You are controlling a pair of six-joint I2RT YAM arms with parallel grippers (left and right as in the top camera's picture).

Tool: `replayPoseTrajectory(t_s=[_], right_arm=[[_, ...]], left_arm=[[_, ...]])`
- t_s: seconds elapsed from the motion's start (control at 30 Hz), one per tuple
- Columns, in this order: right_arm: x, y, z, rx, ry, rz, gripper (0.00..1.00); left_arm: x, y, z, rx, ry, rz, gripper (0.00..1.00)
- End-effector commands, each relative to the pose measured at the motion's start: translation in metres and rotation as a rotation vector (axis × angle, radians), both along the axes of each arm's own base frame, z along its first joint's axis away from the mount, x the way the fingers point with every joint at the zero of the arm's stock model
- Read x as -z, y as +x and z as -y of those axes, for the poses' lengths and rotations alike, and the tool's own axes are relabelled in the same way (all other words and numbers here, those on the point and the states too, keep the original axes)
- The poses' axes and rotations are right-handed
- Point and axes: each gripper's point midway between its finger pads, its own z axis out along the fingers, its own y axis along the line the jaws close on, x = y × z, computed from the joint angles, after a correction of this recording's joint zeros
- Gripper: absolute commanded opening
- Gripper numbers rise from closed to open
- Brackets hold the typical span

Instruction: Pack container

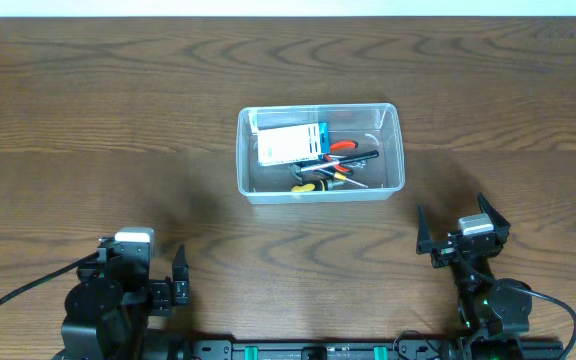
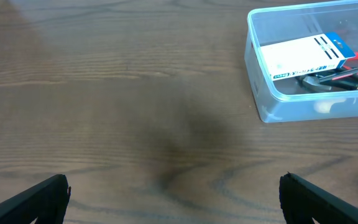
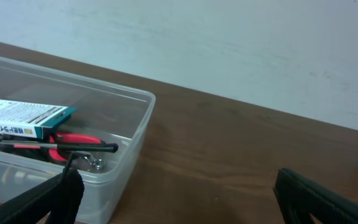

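Now left gripper (image 2: 174, 183) and right gripper (image 3: 176, 180) gape wide, empty.

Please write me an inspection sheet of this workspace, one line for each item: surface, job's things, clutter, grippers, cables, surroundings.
Surface: dark wooden table, no spills seen.
Job's things: clear container, no lid on it, holding a blue-and-white box, a red-handled tool and a yellow-handled tool.
Clutter: nothing seen outside the container.
Grippers: left gripper and right gripper both open, fingers empty, apart from the container.
Cables: left cable and right cable, black, running from the grippers' wrists.
Surroundings: pale wall behind the table.
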Motion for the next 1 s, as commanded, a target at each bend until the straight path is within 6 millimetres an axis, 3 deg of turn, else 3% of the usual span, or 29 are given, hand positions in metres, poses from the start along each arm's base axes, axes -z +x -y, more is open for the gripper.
replayPoseTrajectory(t_s=[0.0, 0.97], right_arm=[[0.0006, -0.0001, 0.0016, 0.008, 0.042, -0.007, 0.99], [0.0003, -0.0001, 0.0016, 0.009, 0.056, -0.008, 0.99]], left_arm=[[0.0005, -0.0005, -0.0013, -0.004, 0.008, 0.000, 0.98], [0.0005, -0.0005, -0.0014, -0.004, 0.009, 0.000, 0.98]])
